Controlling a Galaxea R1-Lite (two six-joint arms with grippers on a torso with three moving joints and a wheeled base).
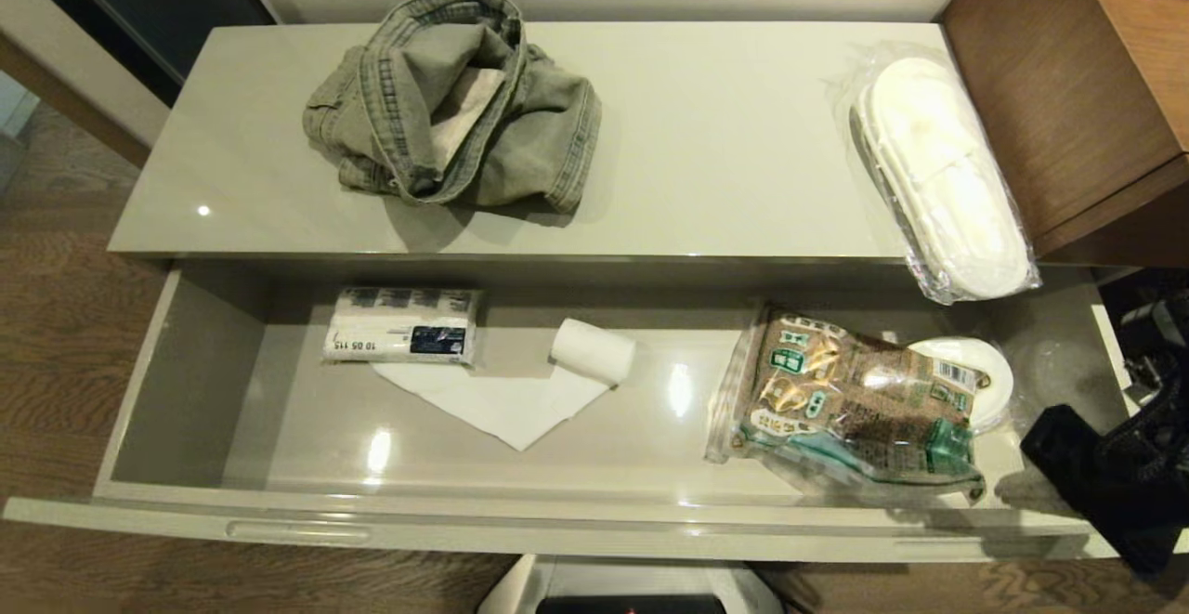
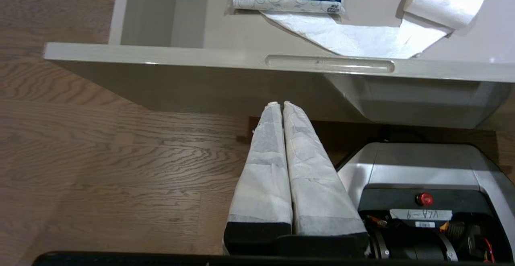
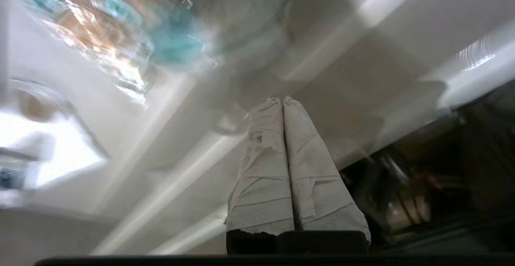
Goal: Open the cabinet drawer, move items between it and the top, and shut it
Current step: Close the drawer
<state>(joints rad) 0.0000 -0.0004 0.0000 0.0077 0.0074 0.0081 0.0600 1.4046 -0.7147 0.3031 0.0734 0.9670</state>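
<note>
Cabinet (image 1: 743, 150): low, glossy, beige-grey; its drawer (image 1: 307, 532) stands pulled fully out, so the opening step looks done.

Top (image 1: 706, 112): carries both of the 2 items.

Jeans (image 1: 455, 103): crumpled heap toward the left of the top, well apart from the slippers. Judged soft, limp, moderately heavy; will sag and unfold when lifted. Best hold: a pinch on a thick bunched fold or the stitched waistband, where the cloth stands highest.

Slippers (image 1: 938, 177): 1 pair in clear plastic wrap, at the right end of the top, the near end overhanging the drawer. Judged light, flat, fairly stiff; the wrap looks slippery and will crinkle. Best hold: across the narrow width or on the overhanging end.

Drawer contents: tissue pack (image 1: 404, 337) at the back left, paper roll (image 1: 593, 351) with a loose sheet trailing from it, food bag (image 1: 855, 405) on the right lying partly over a white lid (image 1: 985, 363).

Right gripper (image 3: 283, 101): in the head view at the drawer's right front corner, just beside the food bag; tips pressed together, holding nothing, angled down over the drawer floor. Must open before any pickup.

Left gripper (image 2: 281, 105): parked low in front of the drawer front, above the wood floor (image 2: 100, 149); fingers closed on nothing.

Risk: the wrapped slippers could slide off the edge if nudged.
</note>
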